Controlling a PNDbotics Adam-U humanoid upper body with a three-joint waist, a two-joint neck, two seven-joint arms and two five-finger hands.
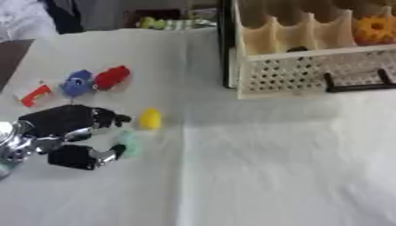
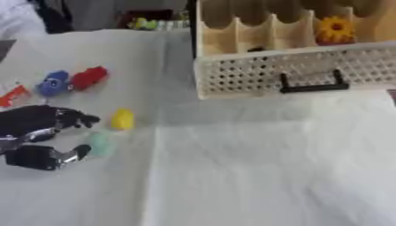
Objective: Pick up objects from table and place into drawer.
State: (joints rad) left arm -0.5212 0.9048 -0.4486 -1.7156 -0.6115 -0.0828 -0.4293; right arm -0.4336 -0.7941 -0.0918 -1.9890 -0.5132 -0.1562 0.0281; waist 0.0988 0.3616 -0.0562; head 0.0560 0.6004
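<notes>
— Where's the left hand (image 1: pixel 66 132) now?

— Low at the left side of the desk (image 1: pixel 263 167), which has a white cloth over it. Its fingers and thumb are spread apart, with a pale green toy (image 1: pixel 127 143) in the gap between them. The thumb tip looks to be right against the toy, but I can't say the hand has closed on it; the fingers look relaxed.

— And the other toys?

— A yellow one (image 1: pixel 150 118) lies just beside the fingertips, a little farther back. Beyond the hand, a blue toy (image 1: pixel 77 82) and a red toy (image 1: pixel 112 77) lie touching each other. A small red and white thing (image 1: pixel 35 95) is near the left edge.

— The drawer?

— The drawer (image 2: pixel 302 70) stands open at the far right, well apart from the hand. Pale, with a perforated front, a black handle (image 2: pixel 313 84) and dividers inside. An orange and yellow flower-like thing (image 2: pixel 335 30) sits in one front compartment.

— The right hand?

— I can't see it from here.
</notes>
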